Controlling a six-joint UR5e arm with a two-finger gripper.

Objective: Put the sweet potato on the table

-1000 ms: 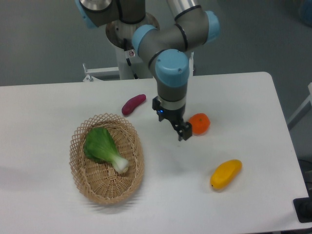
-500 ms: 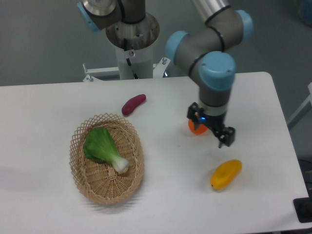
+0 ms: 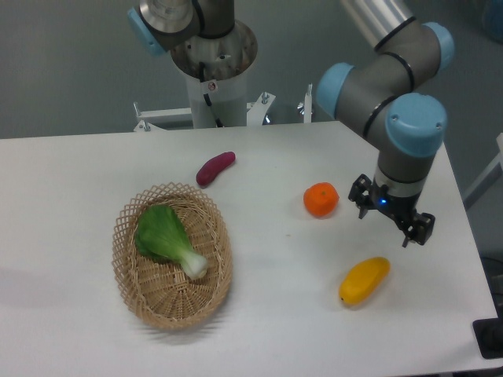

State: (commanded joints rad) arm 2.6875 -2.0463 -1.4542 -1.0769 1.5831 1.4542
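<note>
Sweet potato [image 3: 215, 168] lies bare on the tabletop [image 3: 71, 181], outside the basket [image 3: 172, 265]; task looks done. Pincer [image 3: 409, 229] well apart from it, holding nothing, jaws look apart

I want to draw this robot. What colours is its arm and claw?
The arm is made of silvery-grey round tubes joined by fat grey joints with light blue caps. The claw at its end is small and black, with a tiny blue light glowing on it. The base column is grey and white.

The silver-grey metal robot arm [image 3: 383, 75] has round light-blue caps, and a small black two-finger gripper [image 3: 397, 217].
</note>
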